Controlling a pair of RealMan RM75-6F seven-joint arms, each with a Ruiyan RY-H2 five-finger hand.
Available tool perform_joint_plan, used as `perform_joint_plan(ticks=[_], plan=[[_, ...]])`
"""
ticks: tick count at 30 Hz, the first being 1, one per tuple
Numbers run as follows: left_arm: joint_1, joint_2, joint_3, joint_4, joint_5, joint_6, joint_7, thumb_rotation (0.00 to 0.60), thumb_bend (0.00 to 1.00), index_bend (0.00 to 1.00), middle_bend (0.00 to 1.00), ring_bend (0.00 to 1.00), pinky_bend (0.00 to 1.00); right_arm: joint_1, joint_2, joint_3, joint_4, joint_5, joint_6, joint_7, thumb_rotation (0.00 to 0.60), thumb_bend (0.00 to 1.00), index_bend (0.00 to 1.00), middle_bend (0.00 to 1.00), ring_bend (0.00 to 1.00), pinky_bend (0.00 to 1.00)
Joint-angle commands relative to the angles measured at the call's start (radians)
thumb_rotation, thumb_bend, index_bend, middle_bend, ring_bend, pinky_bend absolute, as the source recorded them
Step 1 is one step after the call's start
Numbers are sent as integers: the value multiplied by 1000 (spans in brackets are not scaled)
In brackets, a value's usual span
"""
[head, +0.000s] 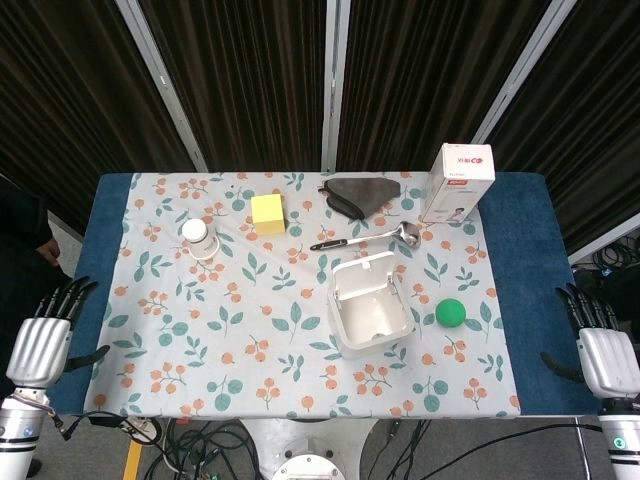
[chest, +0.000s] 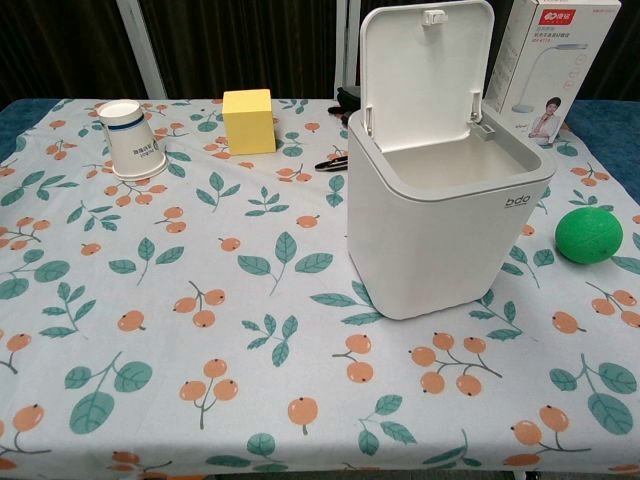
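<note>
My left hand (head: 42, 335) hangs off the table's left front corner, fingers apart, holding nothing. My right hand (head: 600, 345) sits off the right front corner, also empty with fingers spread. Neither hand shows in the chest view. A white bin (head: 372, 310) (chest: 445, 215) stands near the table's middle with its lid up. A green ball (head: 451, 312) (chest: 588, 236) lies just right of the bin. Further back are a yellow cube (head: 268, 213) (chest: 248, 120), an upside-down paper cup (head: 198, 237) (chest: 132, 139), a metal ladle (head: 372, 238) and a grey cloth (head: 362, 192).
A white and red product box (head: 455, 182) (chest: 553, 70) stands upright at the back right. A floral tablecloth (head: 200, 340) covers the table. Dark curtains hang behind the table, and cables lie on the floor below its front edge.
</note>
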Motion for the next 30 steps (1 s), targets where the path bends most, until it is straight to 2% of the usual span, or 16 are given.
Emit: perform_joint_plan(ticks=[1, 10, 16, 24, 30], plan=[[2, -3, 2, 6, -5, -2, -3, 600, 91, 110, 87, 41, 133, 2, -3, -2, 6, 2, -6, -1, 600, 98, 0, 0, 0, 0], [-10, -19, 0, 26, 2, -14, -10, 600, 91, 110, 87, 41, 133, 20, -19, 0, 33, -3, -28, -10, 600, 116, 0, 0, 0, 14], [-11, -31, 4, 36, 9, -11, -10, 600, 91, 111, 88, 40, 133, 83, -54, 2, 49, 38, -147, -138, 600, 118, 0, 0, 0, 82], [-14, -24, 4, 37, 20, -6, -19, 600, 91, 113, 90, 41, 133, 208, -160, 30, 75, 90, -310, -272, 600, 131, 0, 0, 0, 197], [-11, -25, 7, 42, 17, -6, -23, 600, 91, 118, 94, 41, 134, 273, -225, 48, 98, 132, -375, -352, 600, 150, 0, 4, 0, 246]])
